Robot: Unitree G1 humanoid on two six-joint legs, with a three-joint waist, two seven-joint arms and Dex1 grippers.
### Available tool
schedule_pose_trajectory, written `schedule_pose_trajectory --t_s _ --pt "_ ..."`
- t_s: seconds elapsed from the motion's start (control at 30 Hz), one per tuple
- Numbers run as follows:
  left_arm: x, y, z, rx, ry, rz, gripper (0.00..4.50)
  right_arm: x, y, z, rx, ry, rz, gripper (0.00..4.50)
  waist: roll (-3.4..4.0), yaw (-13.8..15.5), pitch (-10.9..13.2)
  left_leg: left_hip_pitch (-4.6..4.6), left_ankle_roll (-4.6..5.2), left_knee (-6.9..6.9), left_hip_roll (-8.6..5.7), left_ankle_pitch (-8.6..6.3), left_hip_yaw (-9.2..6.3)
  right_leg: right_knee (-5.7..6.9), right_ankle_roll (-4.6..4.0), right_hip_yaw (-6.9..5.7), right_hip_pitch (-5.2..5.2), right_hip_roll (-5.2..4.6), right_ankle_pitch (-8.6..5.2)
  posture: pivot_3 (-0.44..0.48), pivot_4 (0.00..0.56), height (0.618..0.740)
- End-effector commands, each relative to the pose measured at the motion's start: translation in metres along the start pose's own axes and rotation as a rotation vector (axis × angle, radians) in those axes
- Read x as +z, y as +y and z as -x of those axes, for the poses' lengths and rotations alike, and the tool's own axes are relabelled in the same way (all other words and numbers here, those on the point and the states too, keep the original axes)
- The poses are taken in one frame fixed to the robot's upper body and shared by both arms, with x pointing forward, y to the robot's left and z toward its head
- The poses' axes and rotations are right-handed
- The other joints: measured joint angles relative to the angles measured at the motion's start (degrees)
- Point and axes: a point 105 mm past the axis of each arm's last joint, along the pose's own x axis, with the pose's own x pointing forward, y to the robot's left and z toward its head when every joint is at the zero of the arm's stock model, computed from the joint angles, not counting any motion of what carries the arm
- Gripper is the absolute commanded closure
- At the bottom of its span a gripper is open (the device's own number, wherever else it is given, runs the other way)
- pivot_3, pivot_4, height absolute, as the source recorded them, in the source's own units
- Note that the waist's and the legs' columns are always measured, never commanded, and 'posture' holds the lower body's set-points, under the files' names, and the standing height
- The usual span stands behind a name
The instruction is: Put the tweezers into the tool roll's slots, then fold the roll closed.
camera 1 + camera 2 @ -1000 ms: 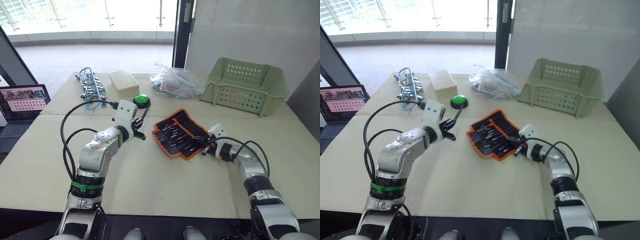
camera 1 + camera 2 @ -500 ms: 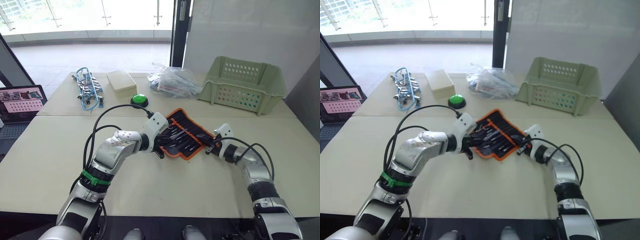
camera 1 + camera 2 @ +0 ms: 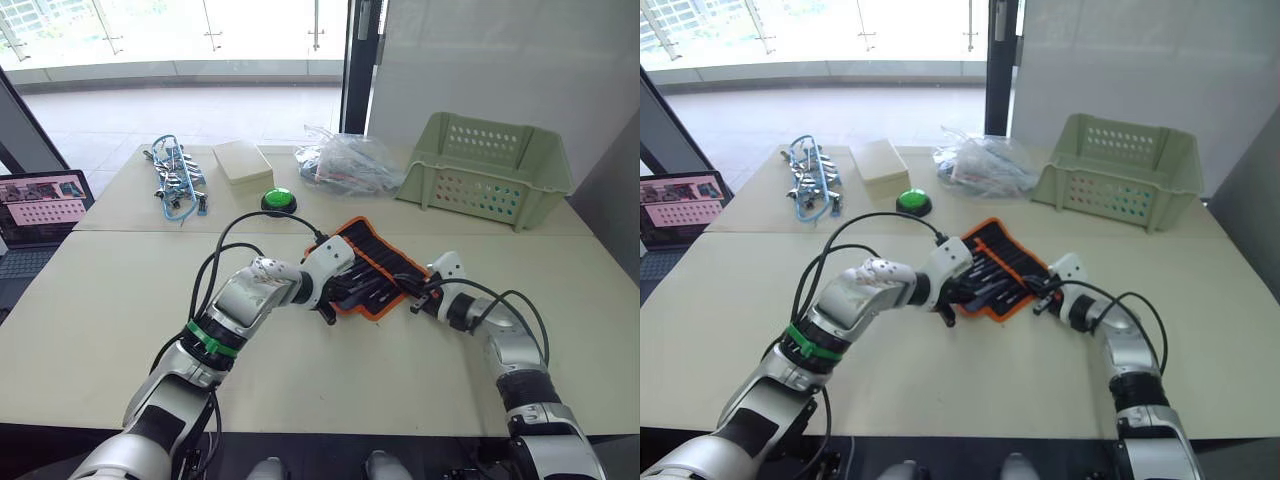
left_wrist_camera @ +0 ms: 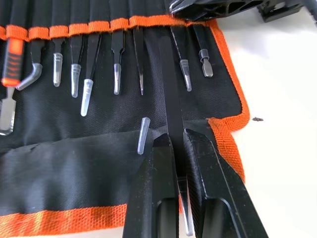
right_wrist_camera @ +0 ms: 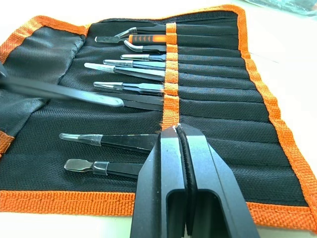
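The tool roll (image 3: 372, 262) lies open on the table, black with orange edging. Several tweezers (image 5: 132, 74) sit in its slots (image 5: 213, 90), tips pointing out. My left gripper (image 4: 177, 140) is over the roll's near flap, shut on one black tweezer (image 4: 168, 84). The far end of that tweezer is still short of the orange band at the slot row. In the head view the left gripper (image 3: 333, 302) is at the roll's front left edge. My right gripper (image 5: 177, 130) is shut, its tips resting on the roll's orange band, and stands at the roll's right side (image 3: 416, 296).
A pale green basket (image 3: 492, 172) stands at the back right. A clear plastic bag (image 3: 345, 165), a green button (image 3: 279, 200) and a beige box (image 3: 240, 160) lie behind the roll. A blue-and-silver tangle (image 3: 176, 180) is at the back left, and a laptop (image 3: 40, 205) sits off the table's left edge.
My left gripper has swung right from beside the green button onto the roll, bringing its tweezer toward the slot row. My right gripper has stayed at the roll's right side.
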Motion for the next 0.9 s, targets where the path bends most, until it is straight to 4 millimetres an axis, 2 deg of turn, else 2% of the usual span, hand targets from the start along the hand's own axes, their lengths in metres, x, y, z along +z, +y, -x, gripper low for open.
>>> schedule_pose_trajectory --t_s 0.03,0.57,0.9 --pt "0.014 0.001 -0.002 0.012 -0.029 -0.036 4.47 0.004 -0.001 0.002 -0.008 -0.018 0.013 4.50 0.00 0.0 0.0 0.00 0.00 0.00 0.00 0.00 0.00 0.00 0.00 0.00 0.00 0.00 0.00 0.000 0.150 0.740" --pt "0.019 0.008 -0.029 0.013 -0.005 -0.077 4.47 0.002 0.001 0.003 -0.013 -0.009 0.008 4.50 0.00 0.0 0.0 0.00 0.00 0.01 -0.01 0.00 0.01 0.00 0.00 -0.01 0.02 0.00 0.00 0.000 0.150 0.740" --pt "0.041 0.010 -0.046 0.020 -0.022 -0.130 4.47 0.000 0.003 0.003 -0.013 0.006 0.009 4.50 -0.01 0.0 0.0 0.00 0.00 0.02 -0.02 0.00 0.01 -0.01 0.02 -0.01 0.03 0.00 -0.01 0.000 0.150 0.740"
